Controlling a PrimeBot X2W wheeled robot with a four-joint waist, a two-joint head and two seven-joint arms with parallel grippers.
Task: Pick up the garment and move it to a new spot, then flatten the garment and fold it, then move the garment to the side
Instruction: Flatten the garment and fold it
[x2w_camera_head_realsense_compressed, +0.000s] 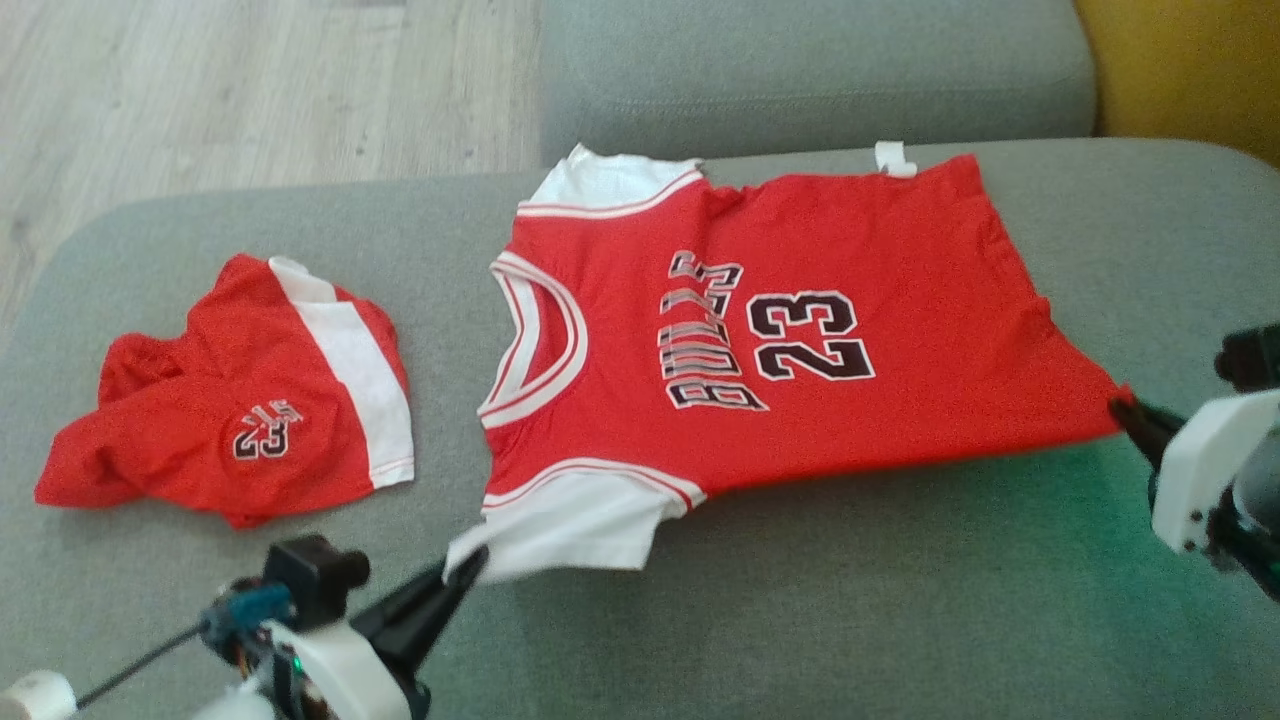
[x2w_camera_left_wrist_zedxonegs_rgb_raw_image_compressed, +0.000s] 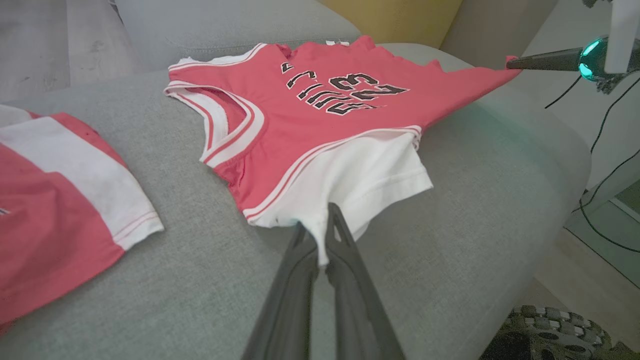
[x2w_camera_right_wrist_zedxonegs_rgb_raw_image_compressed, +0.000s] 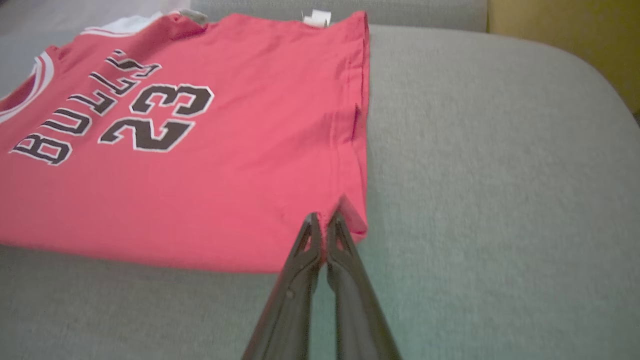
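Note:
The garment (x2w_camera_head_realsense_compressed: 760, 330) is a red jersey with white sleeves and black "BULLS 23" lettering, spread front-up on a grey couch seat (x2w_camera_head_realsense_compressed: 850, 600). My left gripper (x2w_camera_head_realsense_compressed: 465, 570) is shut on the edge of the near white sleeve (x2w_camera_left_wrist_zedxonegs_rgb_raw_image_compressed: 360, 175), lifting it slightly; the left wrist view has the cloth pinched at my left gripper (x2w_camera_left_wrist_zedxonegs_rgb_raw_image_compressed: 320, 232). My right gripper (x2w_camera_head_realsense_compressed: 1125, 408) is shut on the near hem corner, and the right wrist view has that corner pinched by the right gripper (x2w_camera_right_wrist_zedxonegs_rgb_raw_image_compressed: 325, 220). The jersey (x2w_camera_right_wrist_zedxonegs_rgb_raw_image_compressed: 175, 150) is stretched between the two grips.
Red shorts with a white stripe (x2w_camera_head_realsense_compressed: 240, 400) lie crumpled at the left of the seat. The couch backrest (x2w_camera_head_realsense_compressed: 800, 70) runs behind, a yellow cushion (x2w_camera_head_realsense_compressed: 1190, 60) at the far right, and wooden floor (x2w_camera_head_realsense_compressed: 250, 90) beyond the left end. Cables hang off the right end (x2w_camera_left_wrist_zedxonegs_rgb_raw_image_compressed: 600, 150).

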